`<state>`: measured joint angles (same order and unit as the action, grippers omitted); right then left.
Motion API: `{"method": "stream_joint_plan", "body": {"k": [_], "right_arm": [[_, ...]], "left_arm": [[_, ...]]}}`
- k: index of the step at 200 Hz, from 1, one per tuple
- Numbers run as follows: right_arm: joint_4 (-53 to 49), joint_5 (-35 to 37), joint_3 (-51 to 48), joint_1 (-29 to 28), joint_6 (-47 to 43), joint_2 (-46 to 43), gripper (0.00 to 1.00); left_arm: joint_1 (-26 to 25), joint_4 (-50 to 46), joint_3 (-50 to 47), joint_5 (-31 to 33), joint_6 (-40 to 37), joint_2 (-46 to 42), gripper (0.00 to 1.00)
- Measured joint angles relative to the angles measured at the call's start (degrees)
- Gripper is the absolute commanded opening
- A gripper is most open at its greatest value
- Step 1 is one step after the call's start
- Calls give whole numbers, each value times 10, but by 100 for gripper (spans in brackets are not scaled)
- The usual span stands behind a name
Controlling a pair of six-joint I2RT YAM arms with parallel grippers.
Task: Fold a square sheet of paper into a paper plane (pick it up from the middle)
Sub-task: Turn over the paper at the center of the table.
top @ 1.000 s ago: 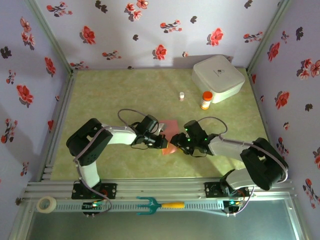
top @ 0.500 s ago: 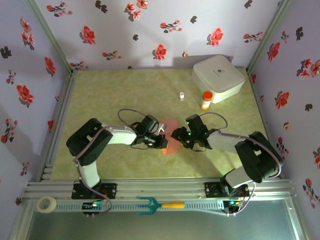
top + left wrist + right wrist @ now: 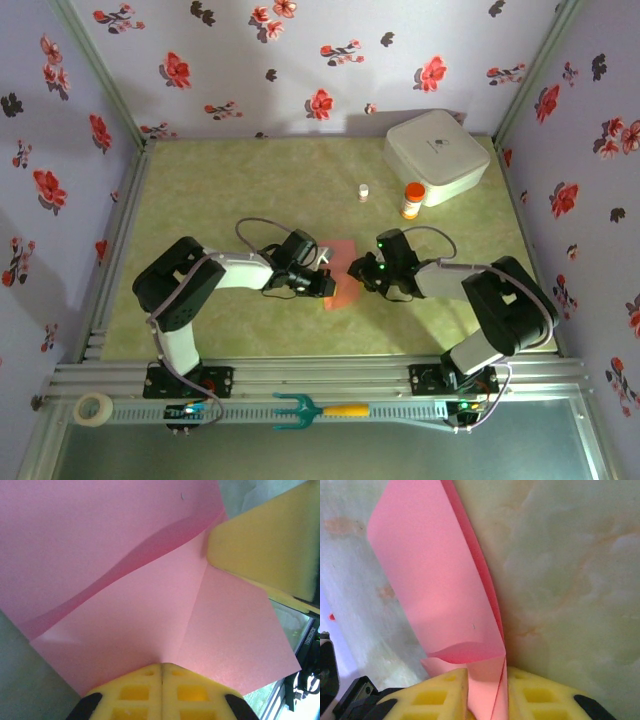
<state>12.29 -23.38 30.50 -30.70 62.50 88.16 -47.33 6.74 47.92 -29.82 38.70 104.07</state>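
Observation:
The square sheet of paper [image 3: 341, 275] is salmon pink and partly folded, and it lies mid-table between both grippers. My left gripper [image 3: 322, 284] is at its left edge. In the left wrist view its jaws [image 3: 161, 666] are shut tight where a crease of the paper [image 3: 150, 605] runs in. My right gripper [image 3: 358, 270] is at the right edge. Its yellow pads [image 3: 445, 692] stand narrowly apart, with folded layers of the paper [image 3: 435, 580] loosely between them. One right pad [image 3: 265, 540] shows in the left wrist view. A paper plane is out of view.
A white rounded box [image 3: 436, 156] sits at the back right, with an orange pill bottle [image 3: 411, 200] and a small white vial [image 3: 363, 192] in front of it. A teal fork with an orange handle [image 3: 318, 409] and a tape roll [image 3: 93, 407] lie on the front rail. Flowered walls enclose the table.
My right gripper has shifted slightly farther from the near edge, onto the paper's right edge, and its jaws have narrowed around the fold. The left gripper has stayed put, shut.

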Motion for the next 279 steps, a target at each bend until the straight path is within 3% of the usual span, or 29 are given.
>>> {"method": "stream_joint_plan", "body": {"k": [60, 85, 140, 181, 211, 279], "right_arm": [[35, -17, -7, 3, -6, 9, 5], [29, -20, -7, 5, -15, 0, 4], [-117, 14, 29, 4, -94, -97, 4], [-266, 100, 96, -8, -161, -174, 4], [-349, 182, 130, -53, -194, -206, 3], [-520, 393, 231, -163, -236, -177, 3]], "left_arm": [[0, -4, -3, 1, 0, -19, 11], [0, -4, -10, 11, 0, -59, 14], [0, -20, -47, 90, -1, -189, 20], [2, -38, -94, 168, -18, -306, 23], [8, -45, -130, 219, -37, -391, 26], [20, -75, -180, 304, -62, -502, 35]]}}
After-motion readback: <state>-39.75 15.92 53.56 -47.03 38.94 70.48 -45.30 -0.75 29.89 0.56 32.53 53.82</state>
